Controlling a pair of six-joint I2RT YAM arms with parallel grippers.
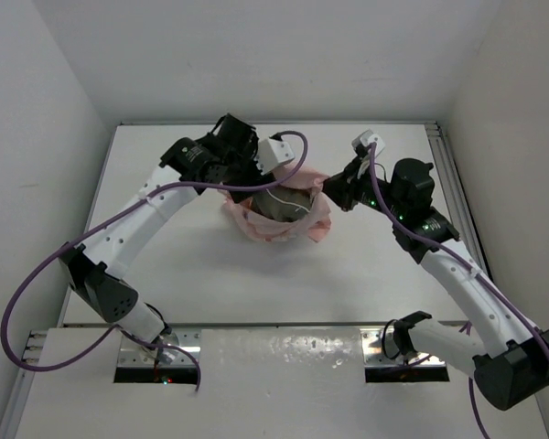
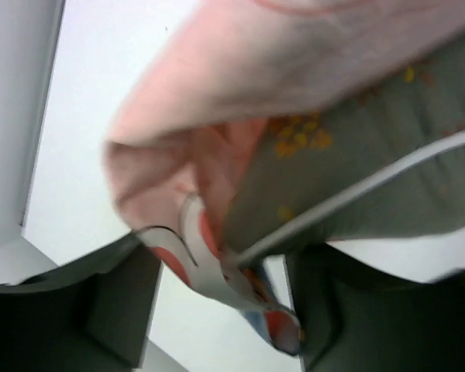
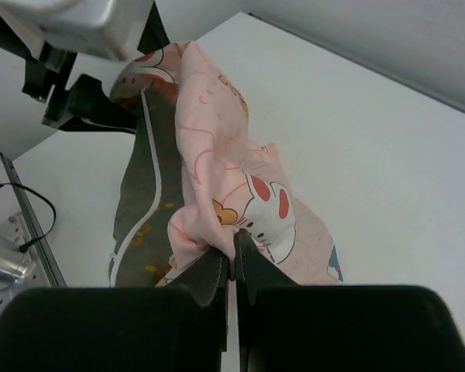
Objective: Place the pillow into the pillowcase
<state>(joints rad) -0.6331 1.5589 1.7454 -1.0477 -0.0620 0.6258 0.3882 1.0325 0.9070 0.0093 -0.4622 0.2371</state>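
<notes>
While the right gripper [image 3: 232,260] pinches the pillowcase [image 3: 217,155], pillow [image 3: 136,201] lies alongside.

The right gripper [image 3: 233,260] stood at the bottom centre with its jaws pressed together on a bunched fold of the pillowcase [image 3: 221,147]. The pink cloth rose from that fold toward the upper left, its rabbit print facing the camera. The pillow [image 3: 139,198] lay partly inside the case, with its grey face and white piping exposed along the left side. The left arm [image 3: 81,105] sat at the far end of the cloth. Both items were above the white table [image 3: 387,163]. A black cable [image 3: 25,203] looped beside a metal rail [image 3: 32,232] at the left edge.
</notes>
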